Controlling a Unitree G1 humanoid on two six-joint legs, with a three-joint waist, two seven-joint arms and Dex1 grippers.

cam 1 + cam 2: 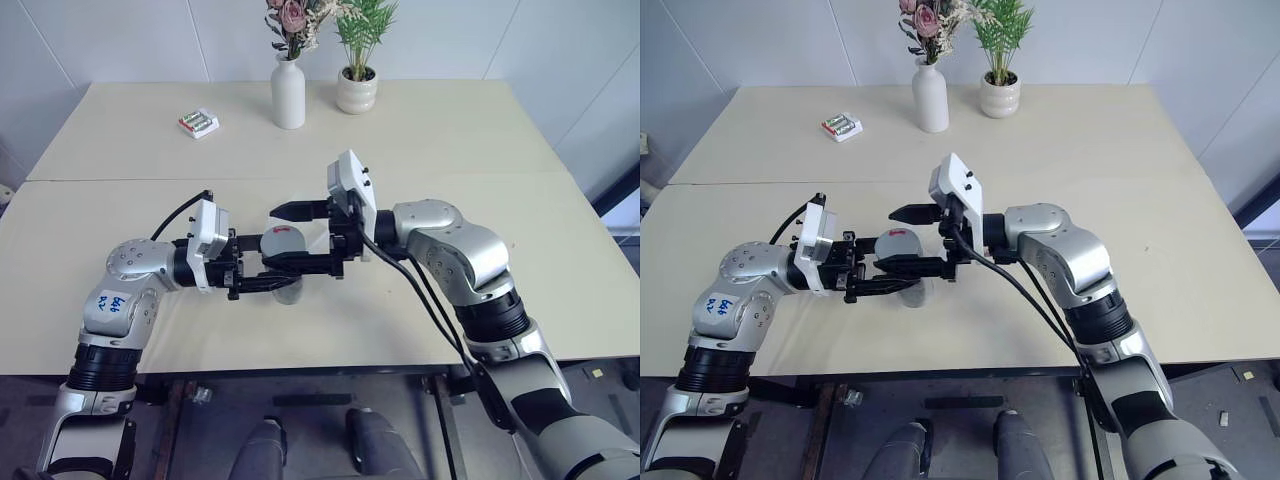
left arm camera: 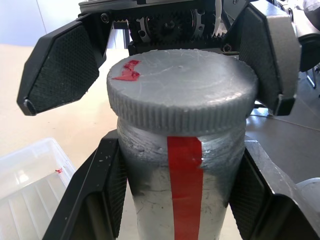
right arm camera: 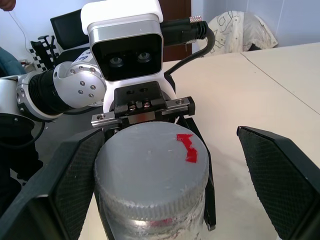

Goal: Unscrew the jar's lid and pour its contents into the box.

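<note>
We see left gripper [image 1: 262,268] clamped on jar [image 2: 185,190], lying level above the near table [image 1: 400,130] | right gripper [image 1: 300,238] wide apart around lid [image 2: 182,90], untouched | jar looks rigid, light; ridged lid rim offers grip.

Head stereo pair looks forward and down over the table [image 1: 480,130] from above, both eyes sharing the same scene. Left wrist camera sits very close behind the jar [image 2: 182,190], facing the right gripper [image 2: 160,65]. Right wrist camera faces back, close on the lid [image 3: 150,170].
</note>
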